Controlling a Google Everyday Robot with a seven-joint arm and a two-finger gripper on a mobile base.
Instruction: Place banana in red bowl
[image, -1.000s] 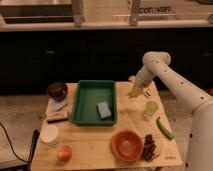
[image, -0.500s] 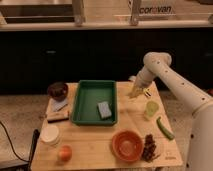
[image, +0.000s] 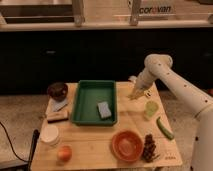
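My closed gripper hangs above the right rear part of the wooden table, just right of the green tray. The gripper reaches down from the white arm that comes in from the right. The red bowl (image: 127, 145) sits empty near the table's front edge, well in front of the gripper and slightly left of it.
A green tray (image: 94, 101) holds a blue sponge (image: 104, 109). A pale green cup (image: 151, 108), a green pod (image: 163, 128) and a dark cluster (image: 149, 147) lie right. A brown bowl (image: 57, 90), white cup (image: 50, 134) and orange fruit (image: 64, 153) stand left.
The gripper has stayed at about the same spot right of the tray, moving only slightly. Nothing else on the table has moved.
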